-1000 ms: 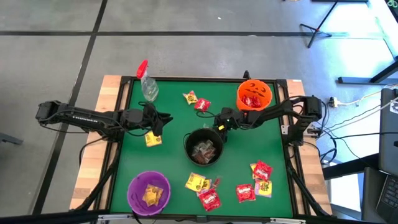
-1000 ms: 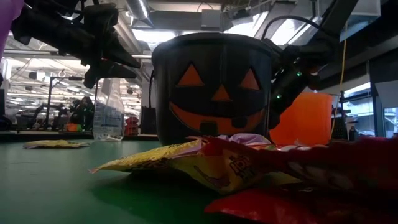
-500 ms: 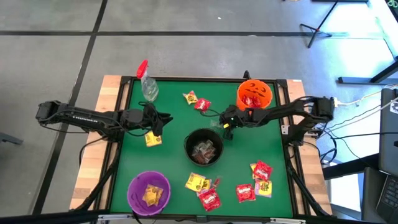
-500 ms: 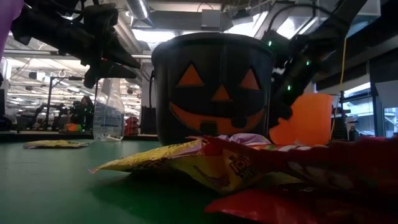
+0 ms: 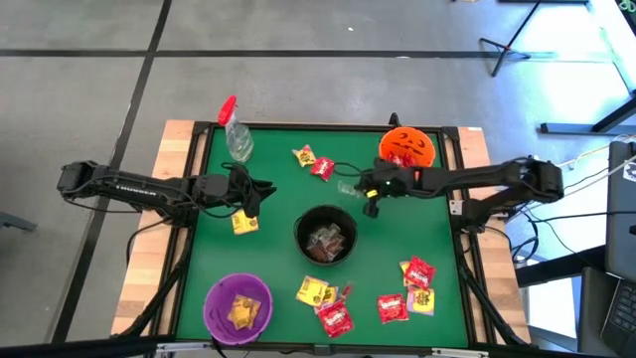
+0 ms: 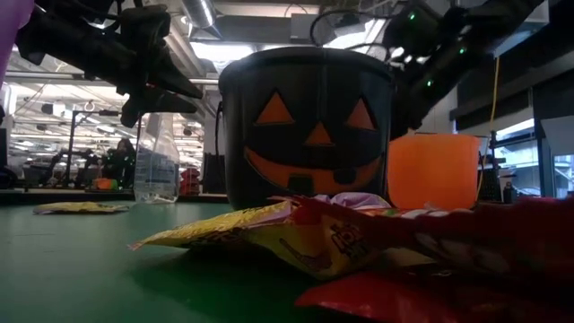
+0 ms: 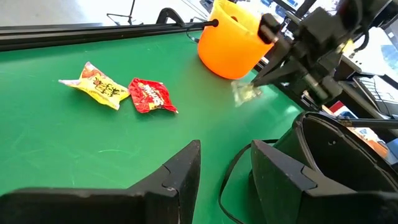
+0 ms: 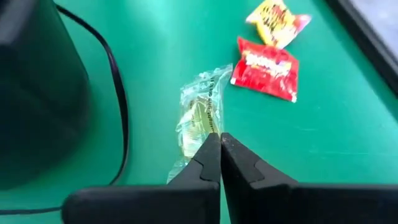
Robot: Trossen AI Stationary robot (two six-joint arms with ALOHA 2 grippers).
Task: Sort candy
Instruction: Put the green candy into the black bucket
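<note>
The right gripper (image 8: pixel 219 144) is closed on the edge of a clear-wrapped candy (image 8: pixel 200 118), held above the green table (image 5: pixel 268 189) between the orange bucket (image 5: pixel 406 147) and the black pumpkin bucket (image 5: pixel 326 235); the grip is thin, so the packet could slip out in transit, or swing against a bucket rim and fall outside it. The left gripper (image 7: pixel 224 165) hangs part open and empty over a yellow packet (image 5: pixel 244 222) near the table's left side. Count, high view: three buckets, the third being the purple bucket (image 5: pixel 238 307); one spray bottle (image 5: pixel 237 136); about ten loose packets on the table, one yellow and one red lying near the bottle, one yellow under the left gripper, the rest toward the near edge; overlapping packets make the count approximate.
</note>
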